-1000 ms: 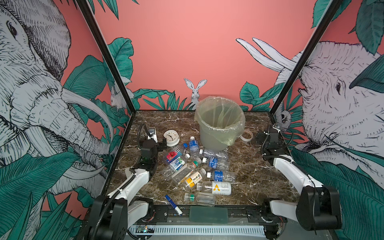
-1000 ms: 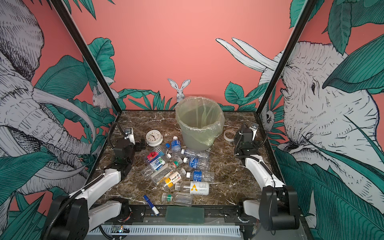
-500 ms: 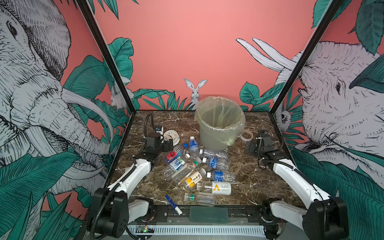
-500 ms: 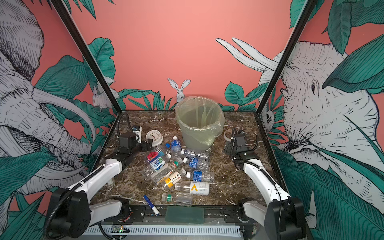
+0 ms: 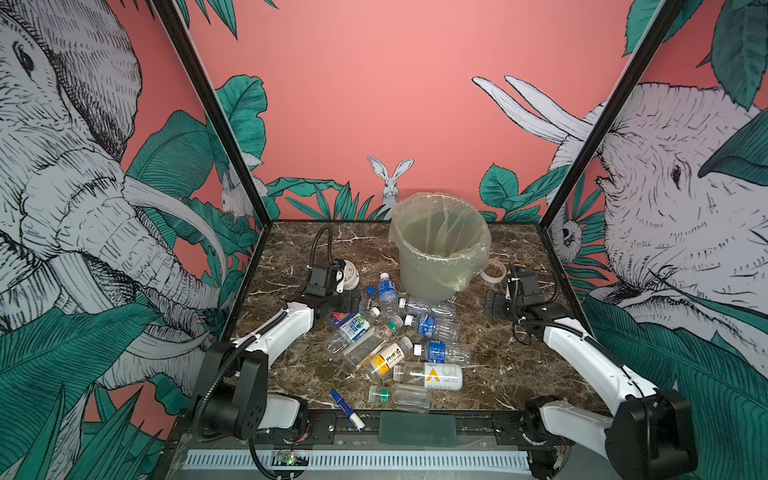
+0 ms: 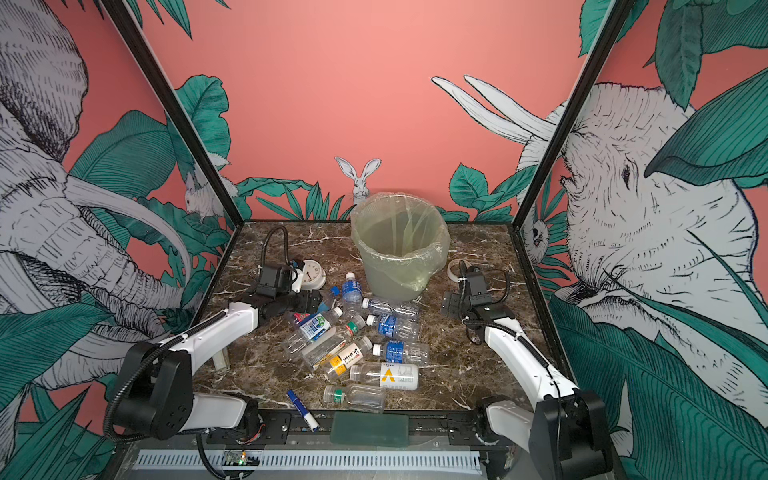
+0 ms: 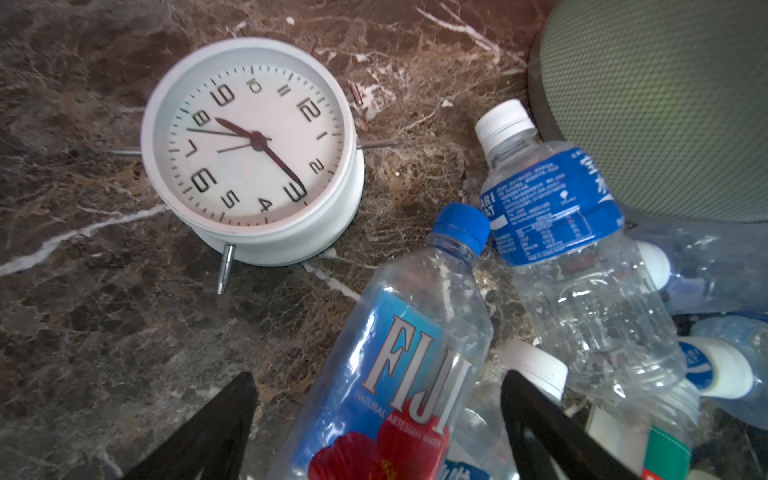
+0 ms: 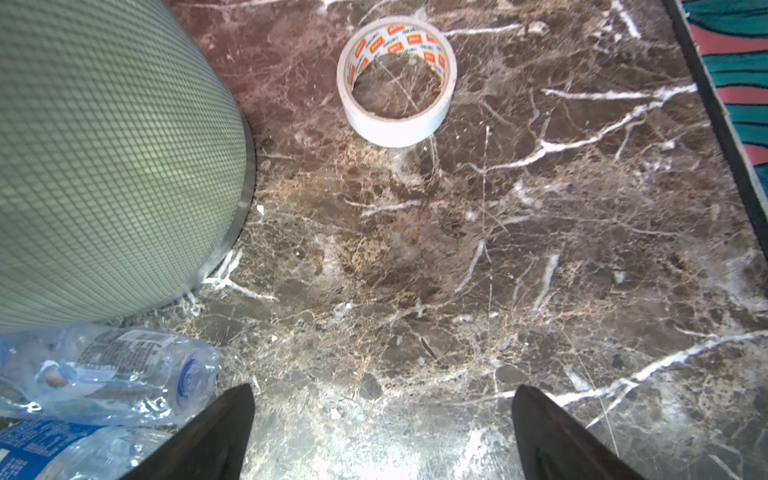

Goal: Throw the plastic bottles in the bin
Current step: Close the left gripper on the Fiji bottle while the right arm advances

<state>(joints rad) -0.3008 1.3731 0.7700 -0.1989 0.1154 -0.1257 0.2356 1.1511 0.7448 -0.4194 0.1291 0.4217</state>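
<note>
ok so this one comes down to the left gripper (image 7: 377,374) and the blue-capped Fiji bottle (image 7: 399,353). In the left wrist view the bottle lies flat between the two fingers. Its long axis runs straight out from the claw, cap end aimed roughly at the foot of the bin (image 5: 424,274). So the jaws would close across its width, not end to end, which looks like the right way round to me. They stand wide, one on each side of the body, and I can't see either pressing on it. The other plastic bottles (image 5: 388,359) are heaped on the marble in front of the bin, with none inside as far as I can see. The right gripper (image 8: 384,387) gapes wide too, over bare marble at the bin's other side with nothing between its fingers, so left is the nearer arm.
</note>
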